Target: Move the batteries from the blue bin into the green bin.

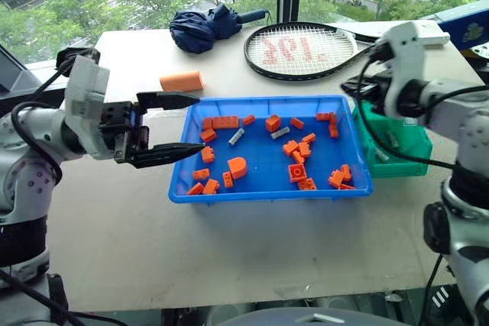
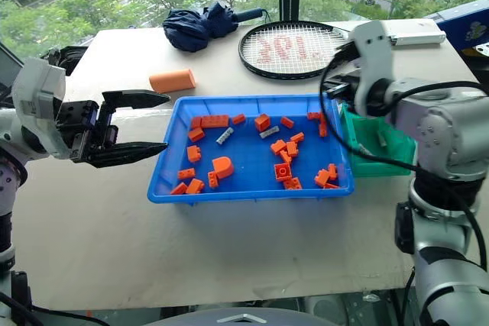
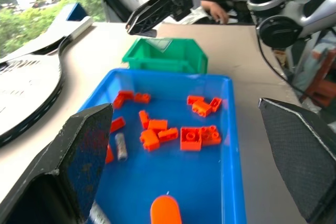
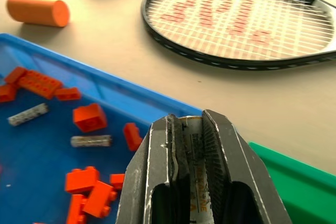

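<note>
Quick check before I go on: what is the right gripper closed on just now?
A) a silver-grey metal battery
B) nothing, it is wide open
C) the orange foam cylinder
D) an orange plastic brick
A: in the right wrist view the right gripper is shut on a silver-grey metal battery, beside the teal-green plastic bin and the wide blue plastic tray.

A racket (image 1: 302, 51), folded umbrella (image 1: 205, 27) and orange cylinder (image 1: 181, 81) lie on the table (image 1: 122, 211).
</note>
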Controlling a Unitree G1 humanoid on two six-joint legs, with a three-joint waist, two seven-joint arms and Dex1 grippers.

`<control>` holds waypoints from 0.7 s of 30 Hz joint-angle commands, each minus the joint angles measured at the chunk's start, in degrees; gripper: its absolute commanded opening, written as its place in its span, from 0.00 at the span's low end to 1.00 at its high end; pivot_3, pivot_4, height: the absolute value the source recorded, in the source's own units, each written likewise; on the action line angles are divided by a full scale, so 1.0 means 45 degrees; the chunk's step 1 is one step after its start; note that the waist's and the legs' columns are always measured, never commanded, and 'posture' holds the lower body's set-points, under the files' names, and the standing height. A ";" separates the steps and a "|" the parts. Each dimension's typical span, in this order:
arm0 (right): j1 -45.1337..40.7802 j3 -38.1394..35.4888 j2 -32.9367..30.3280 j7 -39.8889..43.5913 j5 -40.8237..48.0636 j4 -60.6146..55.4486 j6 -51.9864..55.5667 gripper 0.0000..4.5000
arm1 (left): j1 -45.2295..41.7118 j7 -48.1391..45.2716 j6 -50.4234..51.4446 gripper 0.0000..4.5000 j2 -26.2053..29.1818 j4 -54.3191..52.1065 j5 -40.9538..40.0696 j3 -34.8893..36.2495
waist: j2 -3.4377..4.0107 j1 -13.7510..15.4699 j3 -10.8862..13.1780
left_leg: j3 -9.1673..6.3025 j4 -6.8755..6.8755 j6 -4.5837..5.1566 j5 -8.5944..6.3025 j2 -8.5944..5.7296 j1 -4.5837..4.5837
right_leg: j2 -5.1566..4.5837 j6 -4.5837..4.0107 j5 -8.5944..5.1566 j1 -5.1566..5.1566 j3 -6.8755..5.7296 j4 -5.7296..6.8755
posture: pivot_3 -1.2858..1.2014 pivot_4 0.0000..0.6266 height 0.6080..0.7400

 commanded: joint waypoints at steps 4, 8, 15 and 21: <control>0.1896 -0.0745 -0.1041 0.0372 -0.0034 0.0813 -0.1292 0.02 | -0.0519 0.0267 0.0360 1.00 0.0095 -0.0352 -0.0207 -0.0300 | 0.0003 -0.0069 0.0002 | 0.0062 -0.0005 0.0001 0.0001 0.0010 0.0013 | 0.0013 0.0000 0.0000 -0.0028 0.0068 0.0045 | 0.52 0.24 1.00; 0.3301 -0.0383 -0.1260 0.0527 -0.0254 0.1428 -0.2715 0.11 | -0.0639 0.0261 0.0219 1.00 0.0173 -0.0180 0.0133 -0.0510 | 0.0002 0.0014 0.0002 | 0.0073 0.0016 0.0001 0.0001 0.0009 0.0009 | 0.0012 0.0000 -0.0001 -0.0034 0.0075 0.0074 | 0.52 0.24 1.00; 0.3509 0.0008 -0.1791 0.0639 -0.0629 0.1913 -0.4380 0.76 | -0.0299 0.0142 0.0151 1.00 0.0591 -0.0029 0.0670 -0.0227 | 0.0003 0.0008 0.0002 | 0.0079 0.0019 0.0001 0.0001 0.0009 0.0009 | 0.0013 0.0000 -0.0001 -0.0040 0.0081 0.0079 | 0.52 0.24 1.00; 0.2102 0.1677 -0.1623 0.2676 0.0411 0.1518 -0.5487 0.97 | 0.1129 -0.0366 -0.1026 1.00 0.1527 0.1397 0.2148 0.0646 | 0.0013 -0.0026 0.0009 | 0.0109 0.0006 0.0000 0.0001 0.0033 0.0011 | 0.0039 -0.0001 -0.0001 -0.0067 0.0115 0.0087 | 0.52 0.24 1.00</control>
